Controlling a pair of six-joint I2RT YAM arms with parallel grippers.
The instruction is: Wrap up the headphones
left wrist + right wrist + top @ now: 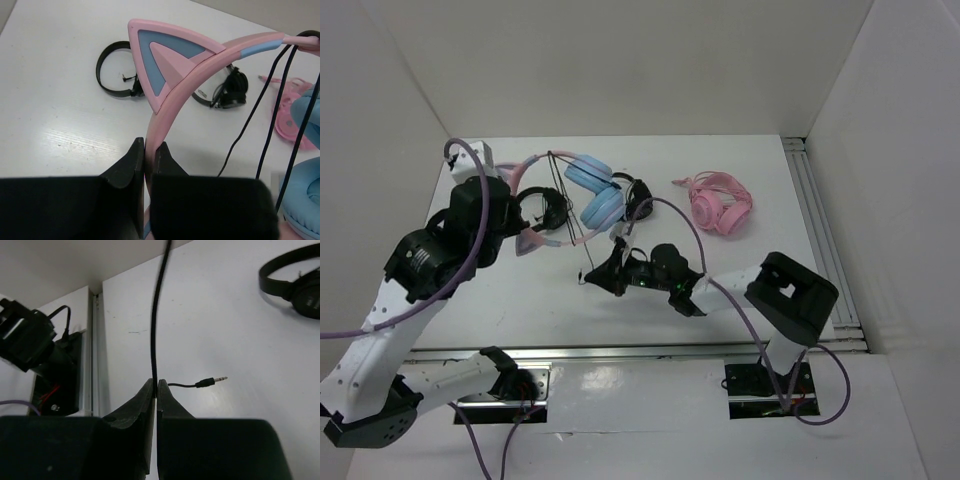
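The headphones have light-blue ear cups (592, 177) and a thin pink headband (532, 165) and are held up off the table. My left gripper (518, 230) is shut on the headband just below a cat ear (165, 65); the jaws (149, 150) pinch the pink band. A blue cup (305, 200) shows at the right of that view. The thin black cable (565, 200) crosses the headband in taut strands. My right gripper (605, 268) is shut on the cable (157, 315) close to its end. The plug (212, 381) sticks out beside the jaws (156, 386).
Two black headphones (545, 207) (638, 195) lie on the table beneath the held pair. An all-pink cat-ear headset (720, 205) lies at the back right. White walls enclose the table, and a metal rail (825, 240) runs along its right side.
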